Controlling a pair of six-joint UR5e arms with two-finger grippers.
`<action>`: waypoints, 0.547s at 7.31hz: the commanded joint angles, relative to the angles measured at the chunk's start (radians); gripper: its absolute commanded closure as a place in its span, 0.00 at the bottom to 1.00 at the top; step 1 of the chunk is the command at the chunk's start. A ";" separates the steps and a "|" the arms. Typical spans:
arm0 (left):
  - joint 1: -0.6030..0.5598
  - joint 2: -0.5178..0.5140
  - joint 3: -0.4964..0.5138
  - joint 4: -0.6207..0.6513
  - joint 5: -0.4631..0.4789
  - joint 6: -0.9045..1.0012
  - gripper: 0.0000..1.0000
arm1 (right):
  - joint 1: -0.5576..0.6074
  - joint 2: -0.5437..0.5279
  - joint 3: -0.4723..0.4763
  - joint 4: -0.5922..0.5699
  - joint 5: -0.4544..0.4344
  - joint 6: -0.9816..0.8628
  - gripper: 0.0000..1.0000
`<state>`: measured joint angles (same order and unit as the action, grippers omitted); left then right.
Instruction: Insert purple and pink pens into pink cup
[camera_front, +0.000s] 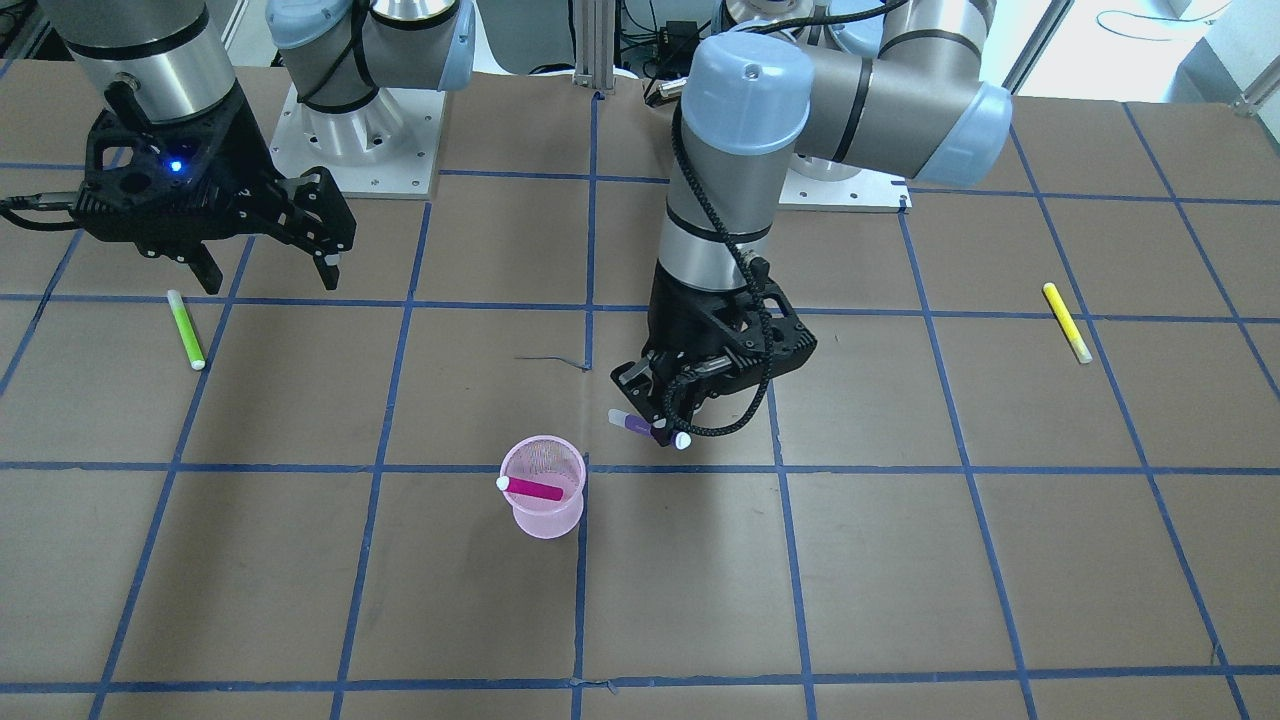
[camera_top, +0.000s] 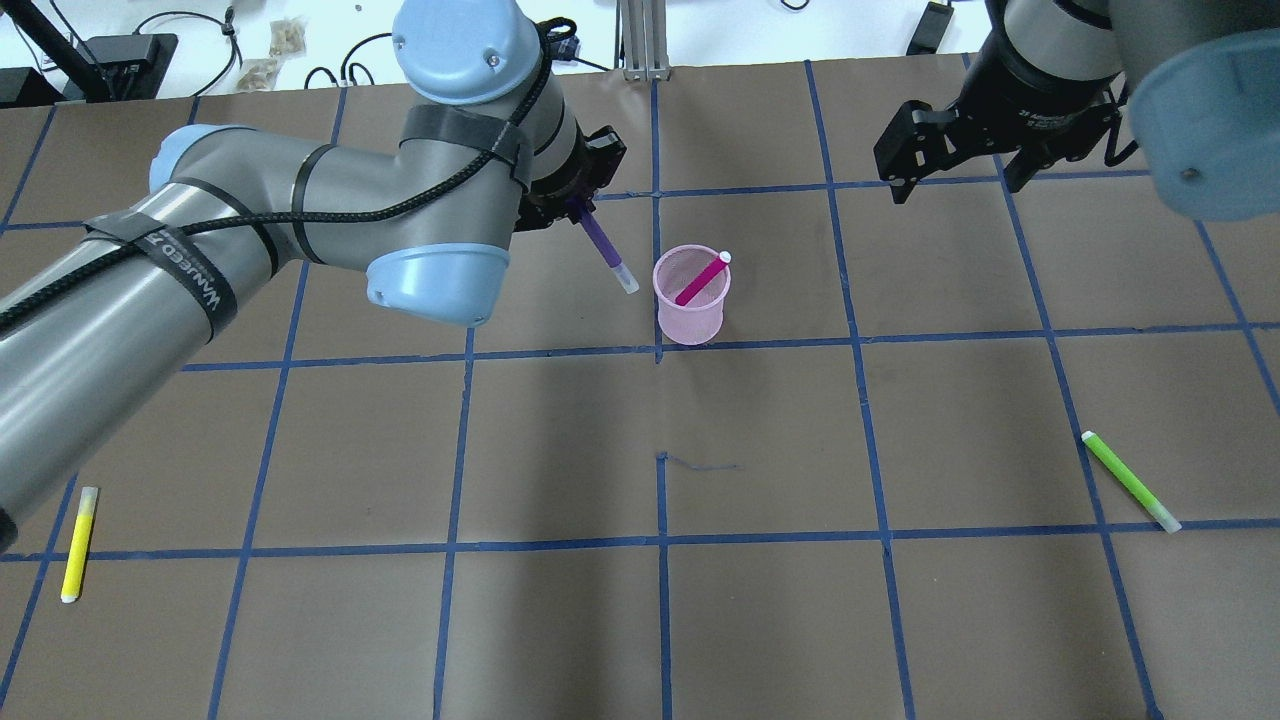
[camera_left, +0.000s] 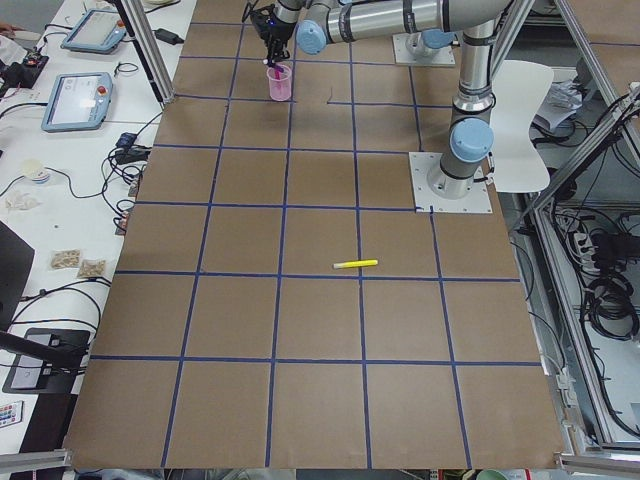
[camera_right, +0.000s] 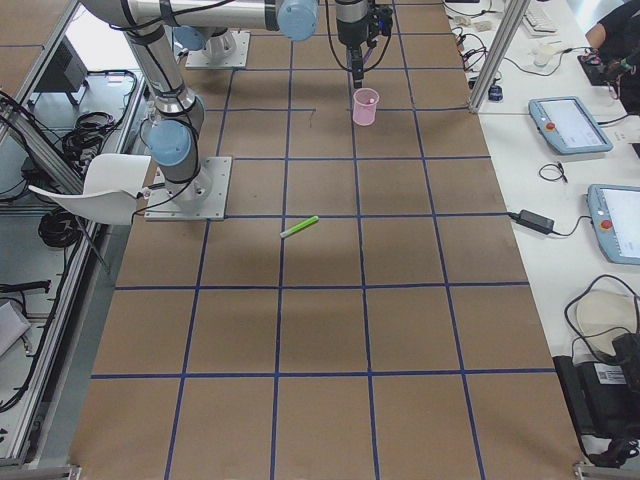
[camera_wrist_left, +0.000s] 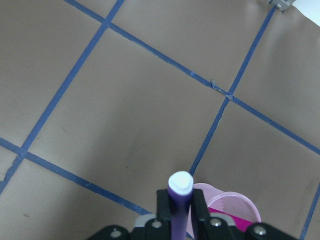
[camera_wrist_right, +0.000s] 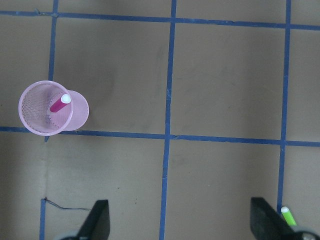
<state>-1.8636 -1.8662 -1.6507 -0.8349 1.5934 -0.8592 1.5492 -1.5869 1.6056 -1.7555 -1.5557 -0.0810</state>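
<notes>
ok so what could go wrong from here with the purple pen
The purple pen is held tilted in the left fingers, beside the pink cup, not over it; released now, it would likely miss. Coming in tilted, it could catch the rim or the leaning pink pen and tip the cup.

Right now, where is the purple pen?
In the overhead view the purple pen is slightly left of centre, held by the left pincer, its pale tip just left of the pink cup and not yet inside.

Pink cup (camera_top: 689, 305): fine translucent plastic mesh, as I see it.
Worktop (camera_top: 560, 450): matt brown paper, smooth.
Fingers (camera_wrist_left: 162, 206): matt black plastic.
</notes>
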 joint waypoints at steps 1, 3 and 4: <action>-0.029 -0.033 0.005 0.042 0.000 -0.081 1.00 | 0.000 0.005 -0.010 -0.001 0.002 0.001 0.00; -0.034 -0.051 0.006 0.106 -0.001 -0.081 1.00 | 0.000 0.004 -0.006 -0.004 0.005 0.001 0.00; -0.034 -0.059 0.006 0.114 0.000 -0.077 1.00 | 0.000 0.004 -0.003 -0.005 0.006 0.001 0.00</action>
<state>-1.8963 -1.9136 -1.6451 -0.7446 1.5935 -0.9393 1.5493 -1.5830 1.5995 -1.7587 -1.5506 -0.0798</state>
